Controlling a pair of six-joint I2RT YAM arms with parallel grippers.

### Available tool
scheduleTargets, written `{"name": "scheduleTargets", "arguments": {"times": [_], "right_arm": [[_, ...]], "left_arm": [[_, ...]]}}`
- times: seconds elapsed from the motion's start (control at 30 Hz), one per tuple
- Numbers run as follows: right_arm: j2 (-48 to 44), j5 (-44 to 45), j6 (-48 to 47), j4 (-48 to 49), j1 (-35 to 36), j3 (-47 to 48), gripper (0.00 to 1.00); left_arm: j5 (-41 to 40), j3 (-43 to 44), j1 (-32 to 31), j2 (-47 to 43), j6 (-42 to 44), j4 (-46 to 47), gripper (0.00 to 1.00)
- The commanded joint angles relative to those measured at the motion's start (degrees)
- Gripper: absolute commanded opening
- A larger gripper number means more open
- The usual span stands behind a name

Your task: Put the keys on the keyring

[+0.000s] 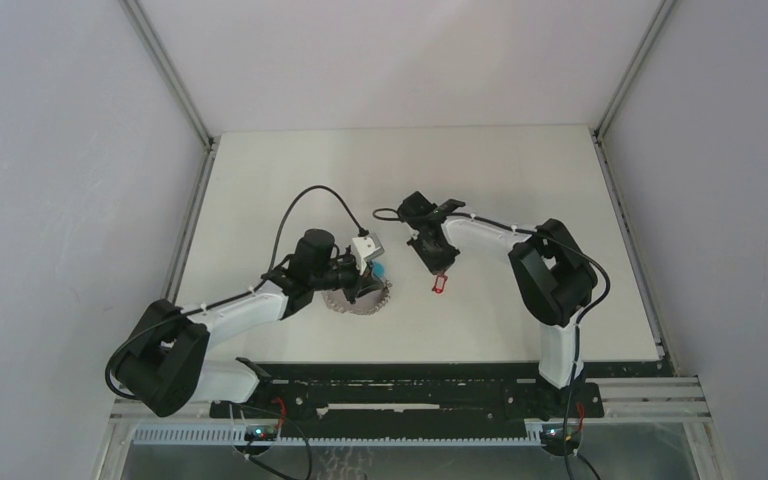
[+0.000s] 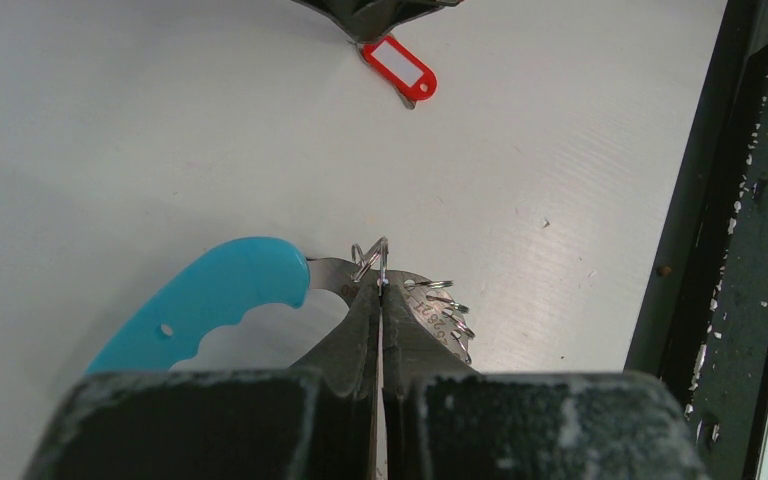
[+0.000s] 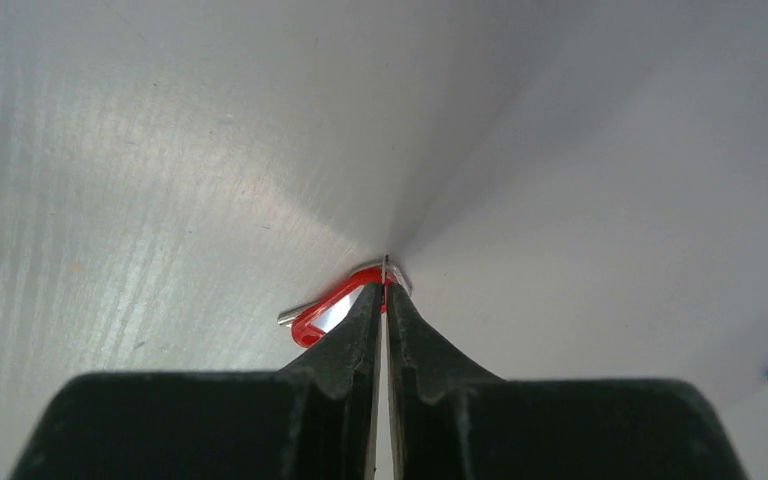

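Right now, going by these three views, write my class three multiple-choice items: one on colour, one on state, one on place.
1. The keyring's plastic segment is: A green; B blue; C yellow.
2. The left gripper's jaws are: A wide open; B shut on the keyring; C out of view.
3. The red key is: A at the right gripper's tip; B threaded on the keyring; C inside the left gripper.
Answers: B, the segment is blue; B, the jaws pinch its metal; A, both wrist views show it there.
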Motion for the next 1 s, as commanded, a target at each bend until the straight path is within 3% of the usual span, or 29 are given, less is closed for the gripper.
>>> {"name": "scheduleTargets", "arguments": {"times": [0.0,0.33,0.67,0.97], "right_arm": [[-1.9,-0.3,-0.8,0.6,0.5,2.8,0.06],[-13.8,-0.9,-0.5,9.3,1.3,-6.0,0.28],[-25.0,1.1,-1.2,32.5,2.4,-27.4,0.19],[-23.5,1.6,-3.6,44.6,2.7,-33.1,0.15]], "left_arm": [[1.7,1.6,-0.1,-1.6,-0.7,2.5,0.0],[1.9,1.5,-0.1,-1.7,-1.0,2.8,0.0],[2.2,1.5,-0.2,-1.5,-1.3,3.3,0.0],[2.5,1.5,-0.1,-1.0,-1.4,3.6,0.0]]}}
